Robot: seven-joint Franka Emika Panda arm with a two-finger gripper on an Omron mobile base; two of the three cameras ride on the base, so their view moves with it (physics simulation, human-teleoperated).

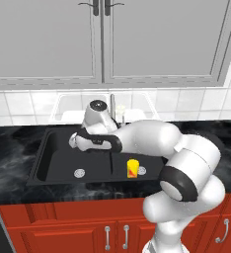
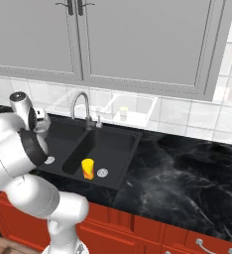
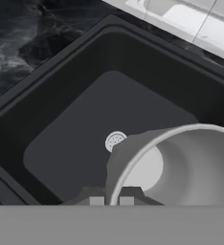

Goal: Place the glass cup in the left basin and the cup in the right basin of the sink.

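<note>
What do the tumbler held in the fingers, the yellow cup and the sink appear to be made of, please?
The opaque grey-white glass cup looks like frosted glass or plastic: the basin is hidden behind its wall. The opaque bright yellow cup seems glossy plastic or ceramic, given its bright colour. The matte black double-bowl sink looks like composite or coated metal, without shine; its round drains look like metal.

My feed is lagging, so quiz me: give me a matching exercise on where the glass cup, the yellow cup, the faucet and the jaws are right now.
Things:
1. glass cup
2. cup
3. faucet
4. gripper

States:
A. standing in the right basin
B. shut on a rim
C. held over the left basin
D. rising behind the sink

Pairs: 1-C, 2-A, 3-D, 4-B
</note>
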